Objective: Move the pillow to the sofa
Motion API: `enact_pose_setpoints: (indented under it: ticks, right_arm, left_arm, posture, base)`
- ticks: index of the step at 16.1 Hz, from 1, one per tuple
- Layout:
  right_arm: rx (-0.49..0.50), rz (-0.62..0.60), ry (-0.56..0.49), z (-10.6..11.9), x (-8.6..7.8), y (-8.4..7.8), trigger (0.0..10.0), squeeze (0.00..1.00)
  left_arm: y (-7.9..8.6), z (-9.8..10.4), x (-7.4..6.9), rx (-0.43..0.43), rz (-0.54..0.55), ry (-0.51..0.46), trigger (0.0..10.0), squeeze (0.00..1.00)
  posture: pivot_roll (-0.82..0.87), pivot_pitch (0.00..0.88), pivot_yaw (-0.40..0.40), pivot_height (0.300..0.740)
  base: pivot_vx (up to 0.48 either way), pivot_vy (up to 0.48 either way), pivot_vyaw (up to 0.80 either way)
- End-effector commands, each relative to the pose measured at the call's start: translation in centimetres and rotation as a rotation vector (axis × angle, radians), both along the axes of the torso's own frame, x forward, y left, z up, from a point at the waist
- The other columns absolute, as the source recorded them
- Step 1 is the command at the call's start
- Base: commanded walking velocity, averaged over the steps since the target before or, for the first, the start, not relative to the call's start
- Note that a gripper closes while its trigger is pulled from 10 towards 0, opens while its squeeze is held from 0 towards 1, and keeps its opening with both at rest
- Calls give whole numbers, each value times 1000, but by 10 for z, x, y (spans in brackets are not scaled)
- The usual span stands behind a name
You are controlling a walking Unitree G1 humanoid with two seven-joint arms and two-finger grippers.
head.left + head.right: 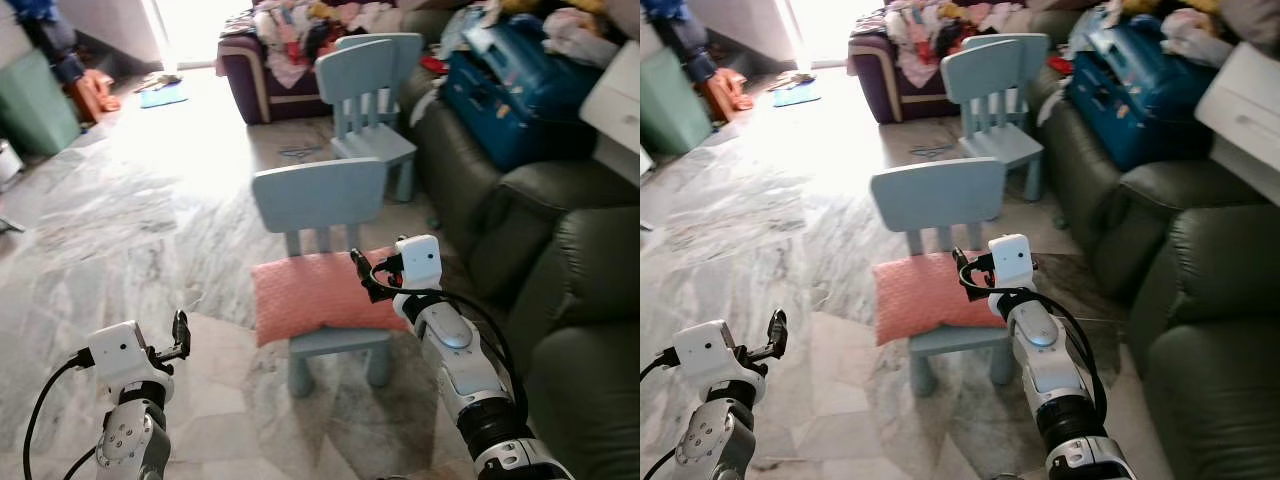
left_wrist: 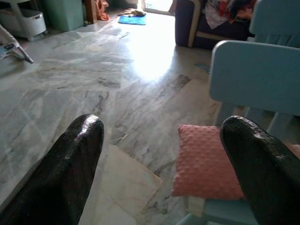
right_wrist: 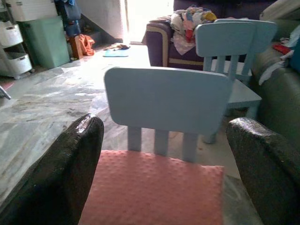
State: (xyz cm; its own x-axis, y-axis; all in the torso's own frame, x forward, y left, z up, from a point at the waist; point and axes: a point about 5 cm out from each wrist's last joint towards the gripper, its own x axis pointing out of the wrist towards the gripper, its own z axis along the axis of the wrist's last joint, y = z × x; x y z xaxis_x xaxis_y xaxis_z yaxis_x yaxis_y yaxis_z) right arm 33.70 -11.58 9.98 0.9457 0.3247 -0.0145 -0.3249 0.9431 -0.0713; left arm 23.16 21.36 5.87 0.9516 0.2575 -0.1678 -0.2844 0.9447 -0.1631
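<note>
Marble floor (image 1: 150, 200), pillow (image 1: 310, 290) beneath right end effector (image 1: 362, 278)

There were three light blue chairs: the near chair (image 1: 322, 205) and the two far chairs (image 1: 366, 75). One pink pillow (image 1: 318, 292) lay there. Two sofas stood: one dark green sofa (image 1: 545, 250), one purple sofa (image 1: 245, 70).

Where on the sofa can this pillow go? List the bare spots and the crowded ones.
Bare: the dark green sofa's near seat and arm, right of the near blue chair holding the pink pillow. Crowded: the far cushions, under the blue suitcase and clothes. The right hand hovers open over the pillow.
</note>
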Motion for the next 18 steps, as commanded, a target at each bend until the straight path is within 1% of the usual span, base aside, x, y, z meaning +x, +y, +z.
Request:
enact_pose_setpoints:
  ticks: [1,5,6,8,18]
  right_arm:
    - [0,-2,-7,3,1,0,10000,0]
    - [-2,-1,-8,3,2,0,10000,0]
    - [-3,0,-8,3,2,0,10000,0]
    - [-4,3,-8,3,2,0,10000,0]
    - [-5,12,-6,3,1,1,10000,0]
  left_arm:
    - [4,2,0,14,3,-1,10000,0]
    - [3,2,1,11,0,-1,10000,0]
    - [2,2,0,6,1,1,10000,0]
    - [2,2,0,-29,15,-15,10000,0]
    - [5,3,-1,-36,29,-26,10000,0]
  posture:
    - [-120,94,79,740]
    - [-122,91,78,740]
    - [-122,90,77,740]
    - [-121,91,75,740]
    - [-122,95,71,740]
  base:
    - [0,-259,0]
    - [0,-263,0]
    - [0,0,0]
    - [0,0,0]
    - [0,0,0]
